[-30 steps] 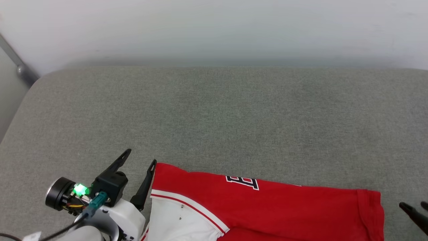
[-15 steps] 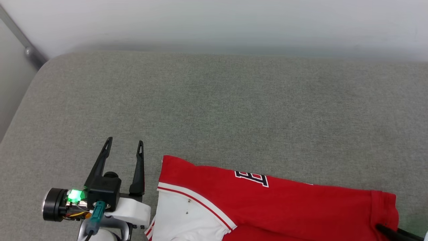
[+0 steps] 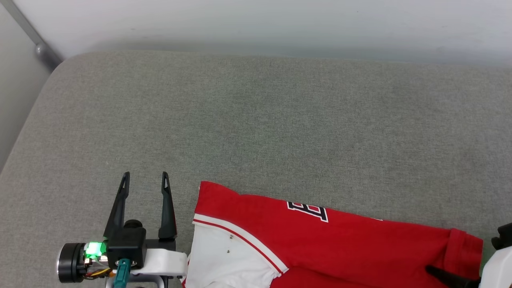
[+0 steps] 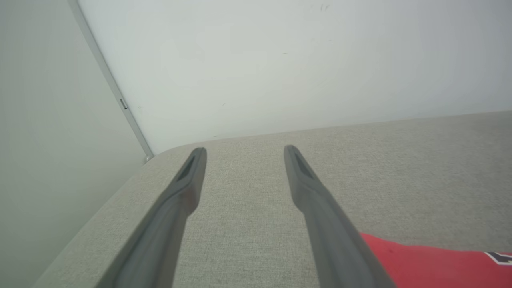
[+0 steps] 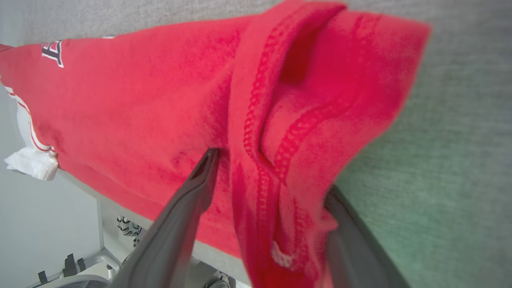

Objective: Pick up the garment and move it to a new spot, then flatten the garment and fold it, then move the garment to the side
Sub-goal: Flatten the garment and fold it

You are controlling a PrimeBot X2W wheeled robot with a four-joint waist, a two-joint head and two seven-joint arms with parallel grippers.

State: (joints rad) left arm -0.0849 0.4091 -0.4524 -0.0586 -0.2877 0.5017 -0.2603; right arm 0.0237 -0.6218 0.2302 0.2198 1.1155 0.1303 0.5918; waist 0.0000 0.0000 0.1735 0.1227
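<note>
We show the garment (image 3: 340,240) lying crosswise: hem (image 5: 256,120) between parted jaws of the right gripper (image 5: 272,172), left gripper (image 3: 145,178), also parted, beside the sleeve (image 3: 224,256).

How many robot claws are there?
2. The left gripper sits open beside the garment; the right gripper straddles its red hem.

Left end effector (image 3: 145,175): two long dark grey fingers (image 4: 182,200), matt, tapering to narrow tips with a slim slot near each. Behind them a black boxy housing (image 3: 127,245), a white moulded shell (image 3: 166,258), a black cylinder (image 3: 67,259) with a silvery rim, a glowing green light (image 3: 93,249), a teal plug (image 3: 121,271) and thin yellow wires (image 3: 96,273). Right end effector (image 5: 272,172): same dark fingers, white casing (image 3: 496,264).
</note>
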